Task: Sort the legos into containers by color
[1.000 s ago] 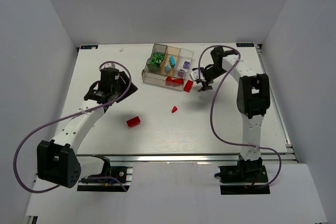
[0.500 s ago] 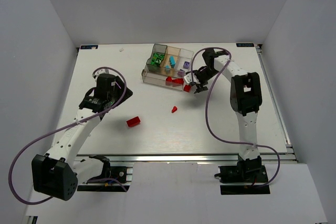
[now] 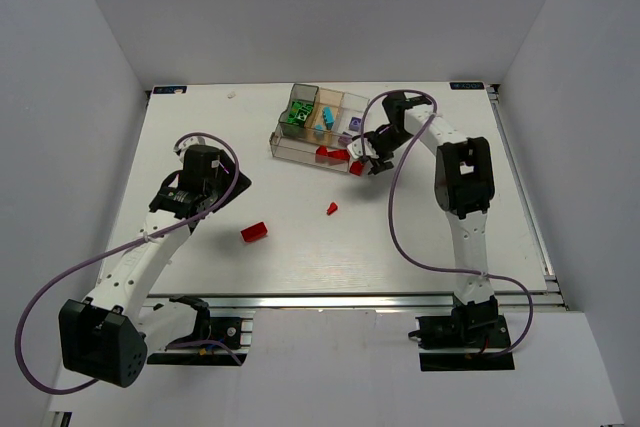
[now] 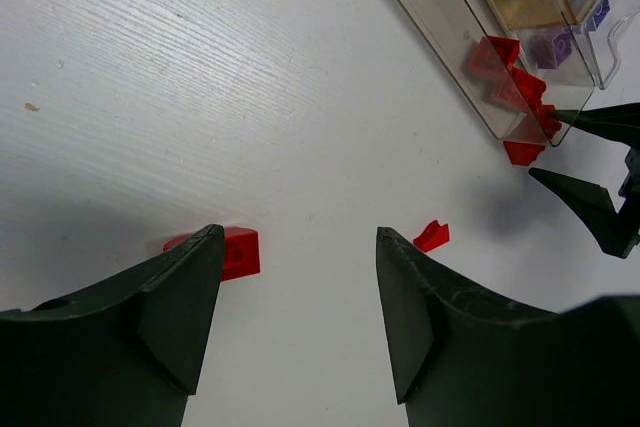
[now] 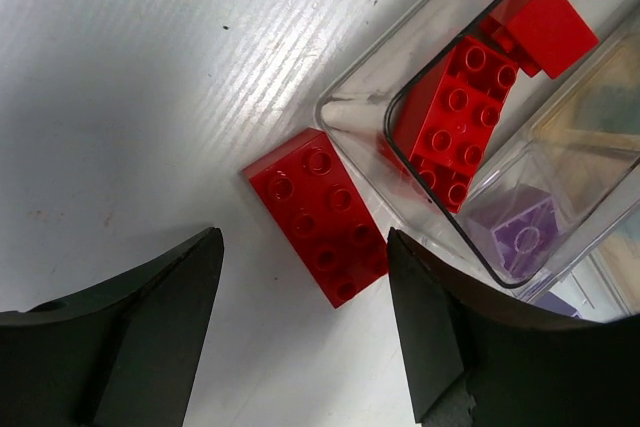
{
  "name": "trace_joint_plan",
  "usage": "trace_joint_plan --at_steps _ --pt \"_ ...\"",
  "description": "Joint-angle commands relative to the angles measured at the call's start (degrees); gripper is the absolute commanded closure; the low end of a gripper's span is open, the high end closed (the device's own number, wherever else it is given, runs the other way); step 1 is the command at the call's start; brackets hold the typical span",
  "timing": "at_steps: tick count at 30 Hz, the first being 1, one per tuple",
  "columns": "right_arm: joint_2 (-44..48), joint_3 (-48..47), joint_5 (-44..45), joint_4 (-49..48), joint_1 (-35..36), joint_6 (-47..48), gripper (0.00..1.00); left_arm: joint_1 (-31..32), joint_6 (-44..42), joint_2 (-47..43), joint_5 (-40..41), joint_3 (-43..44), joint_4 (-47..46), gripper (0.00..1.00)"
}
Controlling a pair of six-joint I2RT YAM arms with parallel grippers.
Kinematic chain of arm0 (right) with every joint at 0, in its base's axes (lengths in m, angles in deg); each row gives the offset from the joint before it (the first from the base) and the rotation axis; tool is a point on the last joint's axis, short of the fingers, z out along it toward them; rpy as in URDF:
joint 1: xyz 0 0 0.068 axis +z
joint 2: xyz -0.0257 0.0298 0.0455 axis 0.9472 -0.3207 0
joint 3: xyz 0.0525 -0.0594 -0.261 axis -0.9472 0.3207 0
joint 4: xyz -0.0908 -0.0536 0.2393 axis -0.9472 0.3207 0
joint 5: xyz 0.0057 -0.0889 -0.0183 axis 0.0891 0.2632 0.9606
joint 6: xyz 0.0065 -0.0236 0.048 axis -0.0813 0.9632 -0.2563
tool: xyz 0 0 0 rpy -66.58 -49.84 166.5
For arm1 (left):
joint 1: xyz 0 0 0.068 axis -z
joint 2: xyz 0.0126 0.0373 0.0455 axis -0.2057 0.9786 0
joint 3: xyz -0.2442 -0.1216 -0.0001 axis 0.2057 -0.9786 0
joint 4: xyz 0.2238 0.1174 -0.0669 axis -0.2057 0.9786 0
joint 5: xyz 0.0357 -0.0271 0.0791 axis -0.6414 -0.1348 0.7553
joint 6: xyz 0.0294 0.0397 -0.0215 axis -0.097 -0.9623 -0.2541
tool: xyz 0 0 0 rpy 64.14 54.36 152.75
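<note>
Red brick point(image 4: 241, 252) half-hidden by L fingers point(image 4: 170, 317), apart, empty; R fingers point(image 5: 140, 337) apart, empty

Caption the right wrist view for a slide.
Open right claw above a red brick on the table, beside the corner of the clear tray; more red bricks inside.

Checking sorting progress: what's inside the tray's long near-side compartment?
Only red bricks, bunched at its right end: a studded brick and a sloped brick. Any beneath them are hidden.

This looks like a robot lab. A white table point(image 3: 380, 247) sits inside plain white walls point(image 3: 330, 7), with a left robot arm point(image 3: 140, 247) and a right robot arm point(image 3: 470, 235) bolted at its edge.
</note>
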Motion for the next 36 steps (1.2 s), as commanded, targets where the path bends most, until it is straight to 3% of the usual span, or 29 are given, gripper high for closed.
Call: trace_joint_plan --at_steps 1,15,23,31,36 --pt "-1.29 -3.26 0.45 0.62 0.58 10.30 0.28 0.09 0.34 -1.13 1.04 0.32 0.65 0.28" --pt "-3.66 -5.63 3.09 2.82 1.64 14.52 0.38 0.09 0.52 -0.96 1.83 0.49 1.61 0.28" --pt "-3.05 -4.58 7.65 10.63 1.73 18.38 0.49 0.09 0.70 -1.04 1.83 -0.03 0.82 0.28" --pt "2.74 4.98 9.24 9.33 1.37 17.17 0.47 0.09 0.78 -0.69 1.13 -0.91 -0.58 0.28" --pt "2.67 4.83 9.06 8.10 1.64 14.35 0.47 0.09 0.52 -1.04 1.21 -0.91 -0.06 0.28"
